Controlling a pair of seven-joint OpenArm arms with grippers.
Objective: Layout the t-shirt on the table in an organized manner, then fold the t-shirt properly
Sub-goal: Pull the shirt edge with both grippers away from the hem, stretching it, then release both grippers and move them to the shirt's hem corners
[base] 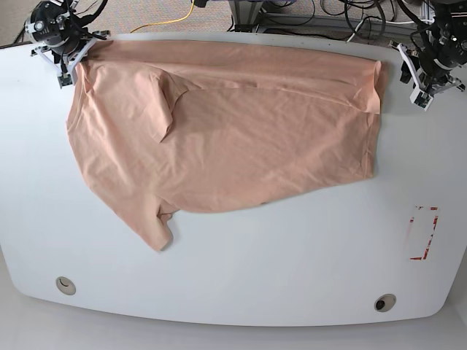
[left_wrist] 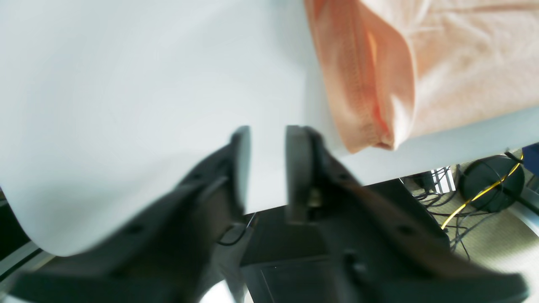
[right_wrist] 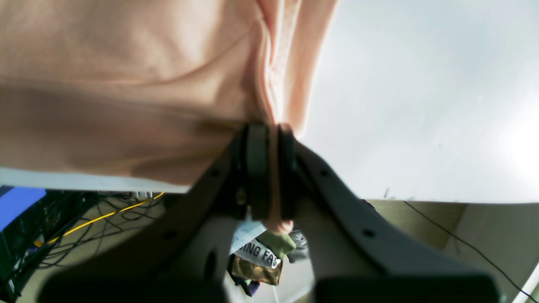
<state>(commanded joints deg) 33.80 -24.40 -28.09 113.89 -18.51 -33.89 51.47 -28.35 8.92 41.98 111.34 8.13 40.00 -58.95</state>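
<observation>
Left wrist: left gripper (left_wrist: 267, 168) parted, nothing held; shirt (left_wrist: 421, 71) hem corner seen ahead-right, apart from fingers, on table (left_wrist: 126, 105).

Right wrist: right gripper (right_wrist: 269, 168) clamped on shirt (right_wrist: 126, 84) fold.

Base: shirt long axis stretched between grippers; left gripper (base: 425, 89) just beside free corner; bare table toward viewer.
</observation>
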